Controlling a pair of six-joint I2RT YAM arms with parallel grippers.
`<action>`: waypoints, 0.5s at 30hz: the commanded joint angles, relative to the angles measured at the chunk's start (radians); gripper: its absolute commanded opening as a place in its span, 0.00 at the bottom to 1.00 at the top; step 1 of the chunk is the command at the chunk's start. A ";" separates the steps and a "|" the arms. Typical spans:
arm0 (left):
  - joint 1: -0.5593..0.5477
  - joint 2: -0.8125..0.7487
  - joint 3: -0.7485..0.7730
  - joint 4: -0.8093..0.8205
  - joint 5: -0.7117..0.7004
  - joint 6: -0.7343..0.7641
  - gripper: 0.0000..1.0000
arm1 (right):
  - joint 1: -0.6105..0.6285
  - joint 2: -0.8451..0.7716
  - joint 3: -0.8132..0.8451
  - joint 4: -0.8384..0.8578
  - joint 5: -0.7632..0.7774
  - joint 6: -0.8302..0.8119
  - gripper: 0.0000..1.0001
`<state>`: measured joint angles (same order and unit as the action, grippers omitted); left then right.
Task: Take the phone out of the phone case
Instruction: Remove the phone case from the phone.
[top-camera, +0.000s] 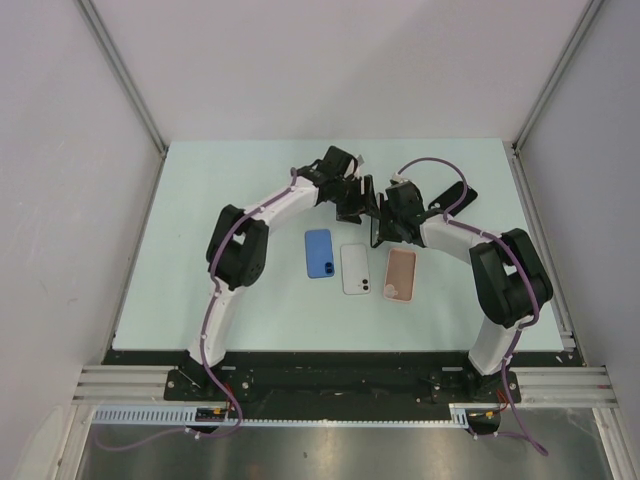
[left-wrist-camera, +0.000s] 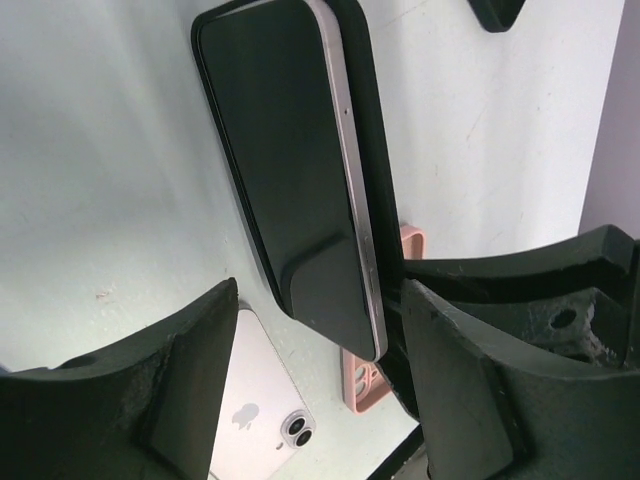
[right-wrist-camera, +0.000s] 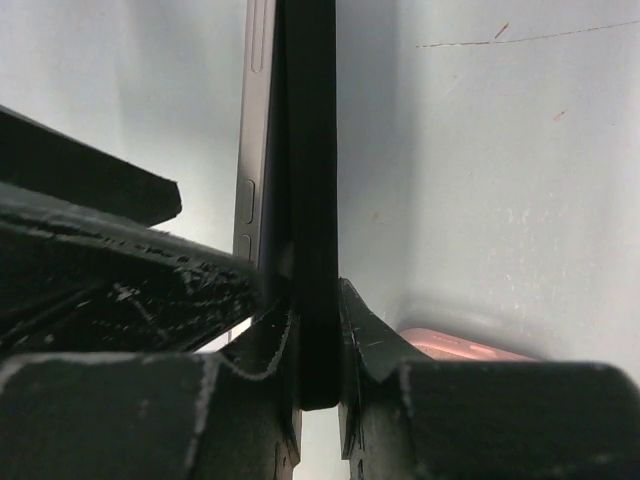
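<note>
Phone (left-wrist-camera: 290, 170) stands on edge above the middle of the table (top-camera: 220, 190), nearer the far edge, its silver frame seemingly sprung partly out of the black phone case (left-wrist-camera: 368, 120) behind it; the separating step looks begun but not finished. Right claw (right-wrist-camera: 318, 340) is nearly closed, pinching the case's edge, while left claw (left-wrist-camera: 320, 300) is spread wide, straddling the phone's lower end and gripping nothing. Next move likely calls for the left to close on the phone alone and peel it off above the white phone (top-camera: 355, 268) and pink case (top-camera: 401, 273).

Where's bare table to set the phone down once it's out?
Free: left strip between left arm and table edge; near strip between blue phone, white phone, pink case and the near edge. Crowded: centre, where left end effector and right end effector meet at the black case.
</note>
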<state>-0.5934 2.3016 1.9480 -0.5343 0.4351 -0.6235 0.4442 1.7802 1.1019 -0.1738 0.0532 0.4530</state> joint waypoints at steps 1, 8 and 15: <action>-0.014 0.019 0.065 -0.061 -0.047 0.041 0.69 | 0.002 -0.005 0.039 0.063 -0.033 0.016 0.00; -0.019 0.030 0.052 -0.064 -0.093 0.053 0.70 | 0.001 -0.018 0.039 0.066 -0.041 0.015 0.00; -0.048 0.062 0.121 -0.121 -0.176 0.070 0.70 | 0.014 -0.024 0.039 0.074 -0.038 0.016 0.00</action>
<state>-0.6167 2.3360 1.9999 -0.5919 0.3504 -0.5922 0.4442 1.7802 1.1019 -0.1665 0.0319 0.4606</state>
